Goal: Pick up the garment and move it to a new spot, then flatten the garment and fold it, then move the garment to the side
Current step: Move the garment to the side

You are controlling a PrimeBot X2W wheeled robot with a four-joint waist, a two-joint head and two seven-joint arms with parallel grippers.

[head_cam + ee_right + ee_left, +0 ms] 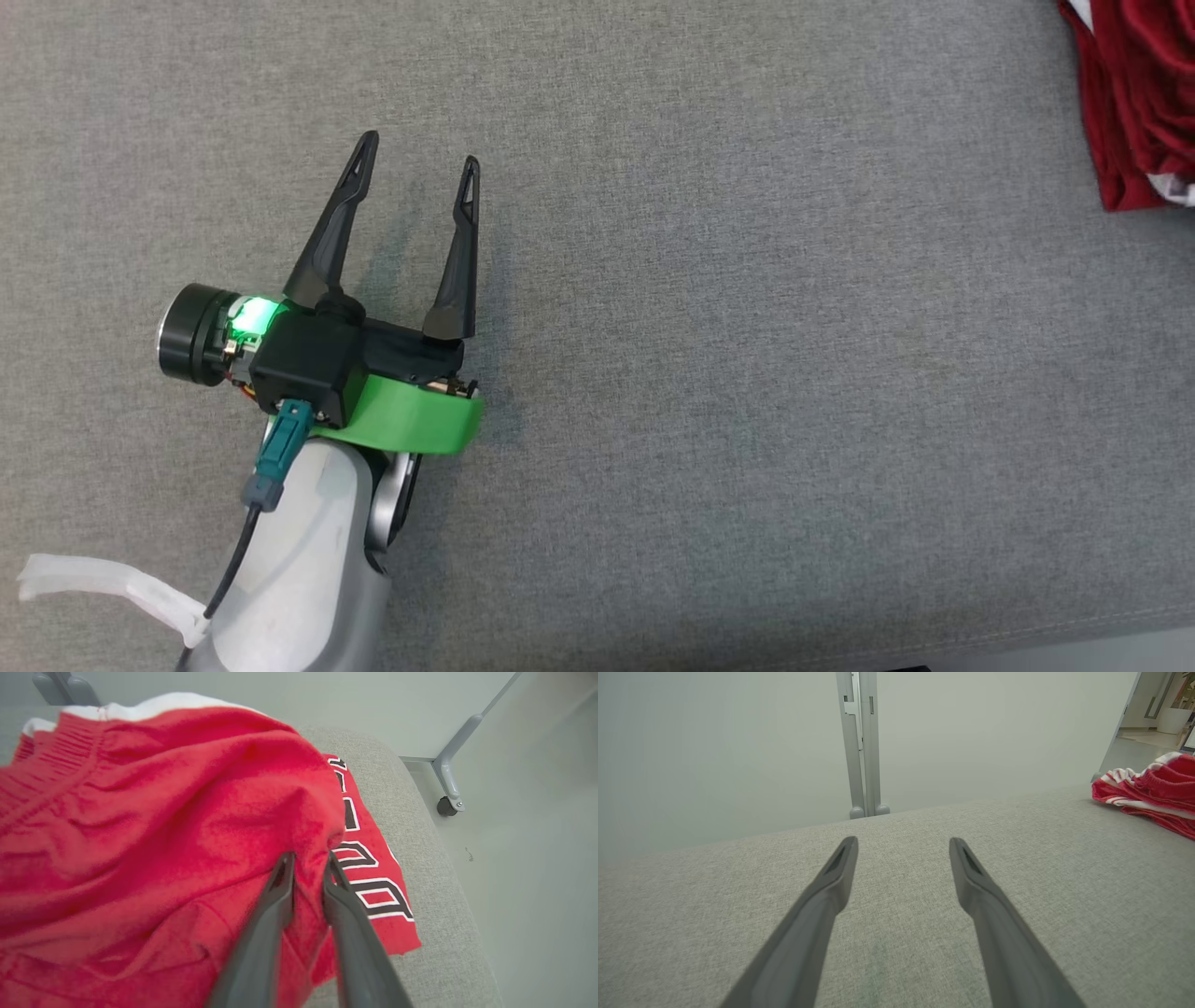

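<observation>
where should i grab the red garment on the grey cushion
Probably take the red garment by the bunched ridge beside its lettered flap, coming down from above: the ridge stands proud of the cushion, while the flap lies flat.

Red garment point(140, 826), white trim, black lettering, crumpled, at grey cushion point(420, 872) edge

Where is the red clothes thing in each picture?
Head view: the red garment is in the top right corner, cut off by the edge.
Left wrist view: the red garment is at the far right, partway up.
Right wrist view: the red garment is close up, across the left and middle.
Shared landmark: the grey cushion it lies on.
</observation>
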